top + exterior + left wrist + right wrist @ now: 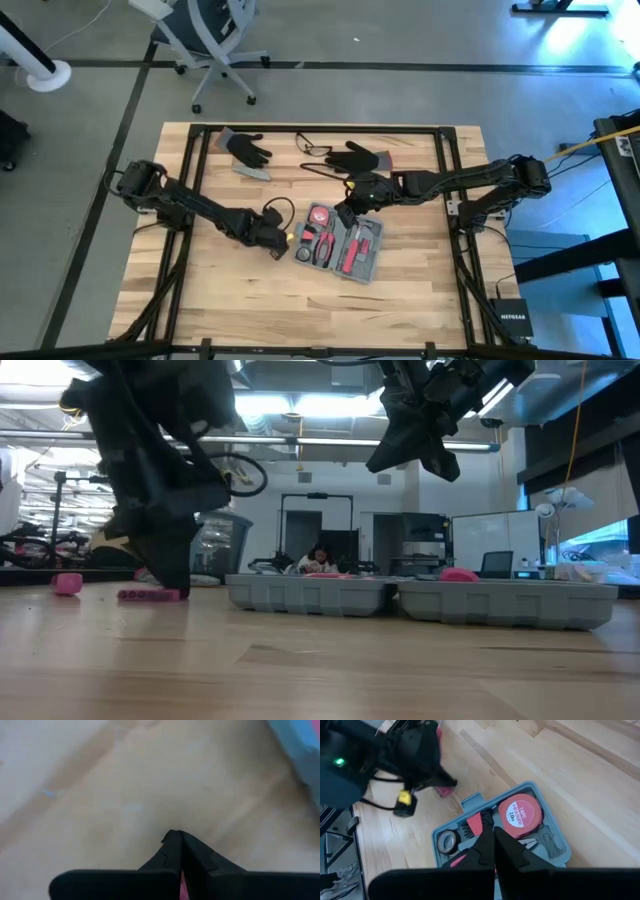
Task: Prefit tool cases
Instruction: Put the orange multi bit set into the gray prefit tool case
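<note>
- The tool case (338, 245) lies open and flat on the wooden desk (420, 300), just below the centre of the high view, both hinged halves face up; in the low view it runs as a low grey tray across the middle right
- Its moulded slots hold a red tape measure (520, 816), a small roll of tape (446, 841) and red-handled tools (352, 250), so I judge it stiff hard plastic, light as a shell but weighted unevenly by its contents
- The smooth rounded rim looks slippery; the thin outer wall of one half, or the edge by the latch, seems the best place to pinch, since the flat face gives nothing to hold
- Tilting a half could spill loose tools, so it needs a level, slow lift
- The left gripper (272, 240) sits low at the desk just left of the case, jaws pressed together, holding nothing I can make out
- The right gripper (352, 205) hangs above the case's upper edge, jaws pressed together and empty
- Further up the high view lie two black gloves (245, 150) and a pair of glasses (312, 146)
</note>
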Robot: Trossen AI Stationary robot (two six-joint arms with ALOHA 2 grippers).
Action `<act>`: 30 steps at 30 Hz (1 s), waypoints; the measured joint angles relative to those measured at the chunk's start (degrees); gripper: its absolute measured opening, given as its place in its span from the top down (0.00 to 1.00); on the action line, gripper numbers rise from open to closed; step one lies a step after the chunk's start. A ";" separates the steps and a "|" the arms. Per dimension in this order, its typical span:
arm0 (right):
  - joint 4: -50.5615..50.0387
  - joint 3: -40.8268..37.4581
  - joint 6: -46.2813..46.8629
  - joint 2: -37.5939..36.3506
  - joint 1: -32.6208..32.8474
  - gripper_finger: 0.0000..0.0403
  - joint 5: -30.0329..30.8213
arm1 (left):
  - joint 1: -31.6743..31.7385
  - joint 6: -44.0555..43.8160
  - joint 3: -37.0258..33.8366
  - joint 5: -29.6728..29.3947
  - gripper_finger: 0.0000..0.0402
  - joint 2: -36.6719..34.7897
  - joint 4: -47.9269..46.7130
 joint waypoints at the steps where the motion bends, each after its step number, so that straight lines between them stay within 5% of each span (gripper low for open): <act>1: 0.00 0.00 -0.01 0.00 0.00 1.00 0.00 | -0.89 -1.41 0.00 0.62 1.00 0.00 0.40; 17: -0.04 0.00 -1.92 0.00 0.00 1.00 -1.07 | -11.03 -22.41 -0.04 8.77 1.00 -4.85 1.93; 30: 0.60 2.93 -7.91 -0.02 0.00 1.00 -2.09 | -14.68 -13.87 1.90 1.62 1.00 -14.87 -16.85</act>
